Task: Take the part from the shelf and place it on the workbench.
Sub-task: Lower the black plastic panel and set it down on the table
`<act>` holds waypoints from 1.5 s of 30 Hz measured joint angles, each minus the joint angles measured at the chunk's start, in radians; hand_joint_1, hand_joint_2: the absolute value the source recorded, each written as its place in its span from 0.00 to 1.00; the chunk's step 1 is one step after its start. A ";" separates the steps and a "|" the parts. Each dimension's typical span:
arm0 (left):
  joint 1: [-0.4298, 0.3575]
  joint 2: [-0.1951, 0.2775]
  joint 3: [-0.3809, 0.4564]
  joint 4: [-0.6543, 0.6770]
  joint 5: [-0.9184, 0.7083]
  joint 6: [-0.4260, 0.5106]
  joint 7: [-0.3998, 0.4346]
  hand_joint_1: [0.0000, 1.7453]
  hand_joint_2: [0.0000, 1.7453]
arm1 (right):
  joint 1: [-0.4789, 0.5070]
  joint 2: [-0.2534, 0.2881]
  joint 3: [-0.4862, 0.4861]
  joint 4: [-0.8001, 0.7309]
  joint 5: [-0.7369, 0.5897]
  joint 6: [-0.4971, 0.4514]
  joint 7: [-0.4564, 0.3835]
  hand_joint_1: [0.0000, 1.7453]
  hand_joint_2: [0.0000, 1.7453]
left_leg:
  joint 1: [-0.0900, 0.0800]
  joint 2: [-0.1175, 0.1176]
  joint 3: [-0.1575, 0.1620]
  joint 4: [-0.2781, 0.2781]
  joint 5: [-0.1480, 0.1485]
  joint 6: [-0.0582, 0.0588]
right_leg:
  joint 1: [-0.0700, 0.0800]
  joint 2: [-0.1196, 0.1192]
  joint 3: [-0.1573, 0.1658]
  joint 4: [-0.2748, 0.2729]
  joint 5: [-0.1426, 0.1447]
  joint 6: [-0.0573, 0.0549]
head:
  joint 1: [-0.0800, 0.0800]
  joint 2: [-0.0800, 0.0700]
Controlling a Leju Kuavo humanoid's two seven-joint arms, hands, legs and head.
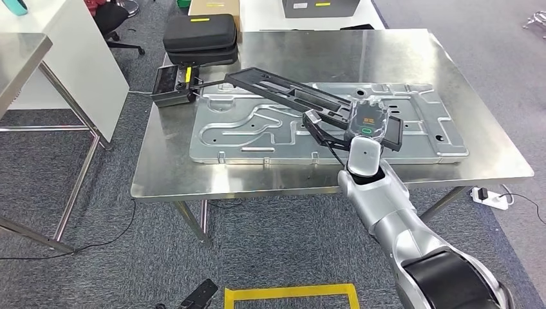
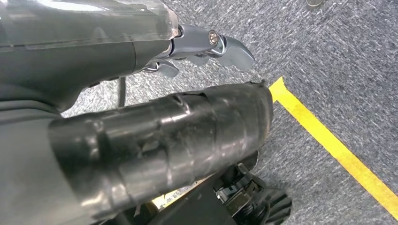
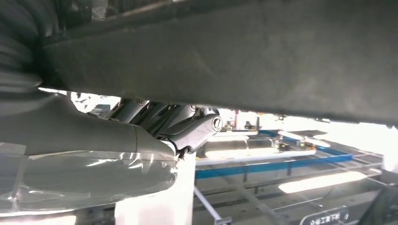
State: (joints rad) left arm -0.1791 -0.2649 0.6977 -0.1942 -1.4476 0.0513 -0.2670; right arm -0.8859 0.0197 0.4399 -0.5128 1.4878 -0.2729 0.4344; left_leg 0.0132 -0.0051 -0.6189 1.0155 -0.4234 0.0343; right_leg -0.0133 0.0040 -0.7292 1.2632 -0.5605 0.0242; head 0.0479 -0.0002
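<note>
The steel workbench (image 1: pixel 451 71) carries a broad silver stamped panel (image 1: pixel 257 129), and across that panel runs the long black part (image 1: pixel 283 90), slanting from the far left corner toward the near right; its near end sits in the right hand (image 1: pixel 367 123), whose fingers curl around the part's edge in the right wrist view; the far end seems to hang just short of a small black box (image 1: pixel 172 85); I judge the placing step is in hand; next comes lowering the part flat, then letting go; the left hand (image 2: pixel 206 47) hangs over carpet, fingers loosely curled, holding nothing.
</note>
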 joint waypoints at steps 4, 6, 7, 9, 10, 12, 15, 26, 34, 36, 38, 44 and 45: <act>0.001 0.000 0.000 0.000 0.002 0.002 0.000 0.00 0.00 | 0.009 -0.008 -0.007 0.001 0.008 -0.001 0.001 0.99 1.00 | 0.000 -0.001 0.002 0.005 -0.004 -0.002 | -0.003 -0.001 0.017 -0.049 0.066 -0.001 | 0.000 0.000; 0.000 0.000 0.000 0.000 0.002 0.003 0.000 0.00 0.00 | 0.008 -0.009 -0.009 0.001 0.010 -0.002 0.001 0.99 1.00 | -0.004 -0.001 0.001 0.009 -0.008 -0.009 | 0.001 -0.002 0.079 -0.172 0.113 -0.007 | 0.000 0.000; 0.000 0.000 0.000 0.000 0.002 0.003 0.000 0.00 0.00 | 0.007 -0.009 -0.010 0.001 0.010 -0.002 0.001 0.99 1.00 | -0.006 -0.001 0.000 0.011 -0.010 -0.011 | 0.003 -0.002 0.097 -0.205 0.119 -0.009 | 0.000 0.000; 0.000 0.000 0.000 0.000 0.003 0.003 0.000 0.00 0.00 | 0.007 -0.009 -0.010 0.001 0.010 -0.003 0.000 1.00 1.00 | -0.009 -0.001 -0.002 0.012 -0.011 -0.013 | 0.006 -0.002 0.103 -0.218 0.116 -0.011 | 0.000 0.000; 0.000 0.000 0.000 0.000 0.003 0.003 0.000 0.00 0.00 | 0.007 -0.009 -0.010 0.001 0.010 -0.003 0.000 0.99 1.00 | -0.009 -0.001 -0.002 0.013 -0.011 -0.013 | 0.007 -0.002 0.102 -0.220 0.117 -0.011 | 0.000 0.000; 0.000 0.000 0.000 0.000 0.003 0.003 0.000 0.00 0.00 | 0.009 -0.008 -0.010 0.001 0.012 -0.006 0.001 0.99 1.00 | -0.008 -0.001 -0.002 0.012 -0.010 -0.015 | 0.008 -0.001 0.100 -0.222 0.118 -0.015 | 0.000 0.000; 0.002 0.001 -0.001 0.000 0.007 0.005 0.000 0.00 0.00 | 0.019 -0.005 -0.010 0.001 0.032 -0.013 0.013 0.99 1.00 | -0.004 0.000 -0.054 0.132 -0.082 -0.036 | 0.002 -0.002 0.104 -0.229 0.122 -0.044 | -0.001 0.000; 0.008 0.002 -0.001 0.000 0.020 0.008 -0.003 0.00 0.00 | 0.036 0.006 -0.010 0.005 0.057 0.000 0.016 0.99 1.00 | -0.009 -0.002 0.002 0.009 -0.012 -0.023 | 0.007 0.001 0.103 -0.227 0.119 -0.029 | -0.001 0.000; 0.007 0.002 -0.001 0.000 0.021 0.008 -0.003 0.00 0.00 | 0.050 0.007 -0.008 0.010 0.060 0.003 0.016 0.97 1.00 | -0.002 -0.001 0.010 -0.003 -0.005 0.000 | -0.003 -0.001 -0.024 0.042 0.007 -0.002 | 0.001 0.000; 0.007 0.002 -0.001 0.000 0.020 0.008 -0.003 0.00 0.00 | 0.053 0.007 -0.007 0.012 0.060 0.004 0.016 0.96 1.00 | -0.002 -0.003 0.010 0.003 -0.009 -0.002 | -0.005 -0.002 0.021 -0.056 0.072 -0.005 | 0.001 0.000; 0.007 0.002 -0.001 0.000 0.020 0.008 -0.003 0.00 0.00 | 0.053 0.008 -0.007 0.013 0.062 0.003 0.017 0.94 1.00 | -0.005 -0.004 0.008 0.010 -0.015 -0.008 | -0.001 -0.002 0.079 -0.175 0.115 -0.012 | 0.000 0.000; 0.009 0.002 -0.002 0.000 0.019 0.007 -0.002 0.00 0.00 | 0.065 0.012 -0.007 0.018 0.062 -0.006 0.019 0.00 1.00 | -0.007 -0.002 -0.008 0.037 -0.037 -0.034 | -0.001 -0.002 0.099 -0.225 0.124 -0.040 | 0.000 0.000; 0.009 0.002 -0.002 0.000 0.019 0.006 -0.002 0.00 0.00 | 0.065 0.013 -0.007 0.019 0.063 -0.010 0.019 0.00 1.00 | -0.006 -0.001 -0.026 0.078 -0.063 -0.038 | -0.003 -0.002 0.101 -0.229 0.126 -0.047 | -0.001 0.000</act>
State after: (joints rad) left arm -0.1701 -0.2628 0.6955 -0.1944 -1.4284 0.0577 -0.2692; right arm -0.8212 0.0326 0.4334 -0.4940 1.5512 -0.2825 0.4532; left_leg 0.0072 -0.0065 -0.6448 1.0937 -0.4859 -0.0034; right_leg -0.0162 0.0019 -0.6278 1.0346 -0.4350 -0.0223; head 0.0473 -0.0002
